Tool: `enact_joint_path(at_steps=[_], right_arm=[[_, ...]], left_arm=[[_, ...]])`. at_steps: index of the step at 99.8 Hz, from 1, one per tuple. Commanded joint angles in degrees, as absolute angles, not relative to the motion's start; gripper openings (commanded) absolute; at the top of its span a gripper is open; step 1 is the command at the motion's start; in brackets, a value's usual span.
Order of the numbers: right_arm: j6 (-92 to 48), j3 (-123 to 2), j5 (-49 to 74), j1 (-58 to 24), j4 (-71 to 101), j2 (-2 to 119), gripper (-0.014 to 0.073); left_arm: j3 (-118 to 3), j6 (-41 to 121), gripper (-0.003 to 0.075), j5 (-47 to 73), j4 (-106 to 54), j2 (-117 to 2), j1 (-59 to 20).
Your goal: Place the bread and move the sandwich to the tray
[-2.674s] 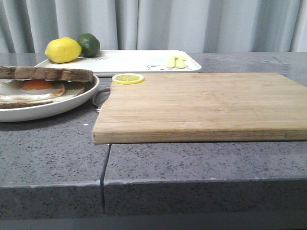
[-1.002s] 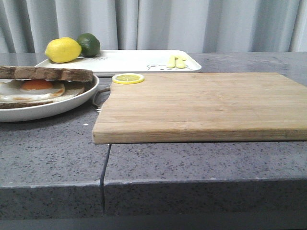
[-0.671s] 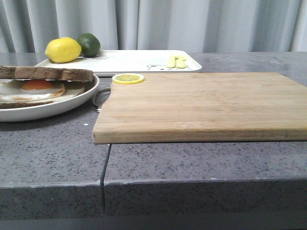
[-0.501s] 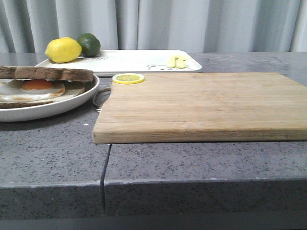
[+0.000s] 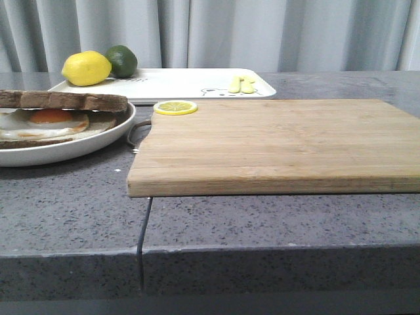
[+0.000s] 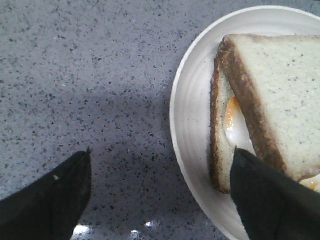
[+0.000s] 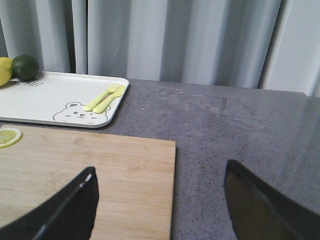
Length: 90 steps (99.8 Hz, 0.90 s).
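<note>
Now the left gripper (image 6: pixel 160 192), jaws wide, hovers over the round white plate (image 6: pixel 187 125) at the frame's right; it should grip the rim without touching the brown-crusted egg sandwich (image 6: pixel 265 110).

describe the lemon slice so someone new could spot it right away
Start at the big wooden cutting board mid-table. On its far left corner, just in front of the white tray, lies the lemon slice. It is a thin flat yellow disc, unlike the whole lemon and avocado on the tray.

Grey counter (image 5: pixel 262 223): plate (image 5: pixel 65 147), board (image 5: pixel 275 144), tray (image 5: pixel 184 85)
</note>
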State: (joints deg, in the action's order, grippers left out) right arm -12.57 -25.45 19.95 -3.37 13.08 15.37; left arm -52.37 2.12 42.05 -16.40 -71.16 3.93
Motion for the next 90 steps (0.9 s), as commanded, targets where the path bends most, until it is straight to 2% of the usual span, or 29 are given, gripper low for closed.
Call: enact_joint_path(at_steps=[1,90], right_arm=[[-12.7,-26.8,15.4,-2.9,12.8,15.9,0.0530],[-12.7,-26.8,15.4,-2.9,12.8,15.9,0.0530]], left_arm=[[-54.0,1.5,0.0536,39.0,-18.4,-71.4,4.1],[-54.0,1.5,0.0536,36.8,-20.7,-79.8,4.1]])
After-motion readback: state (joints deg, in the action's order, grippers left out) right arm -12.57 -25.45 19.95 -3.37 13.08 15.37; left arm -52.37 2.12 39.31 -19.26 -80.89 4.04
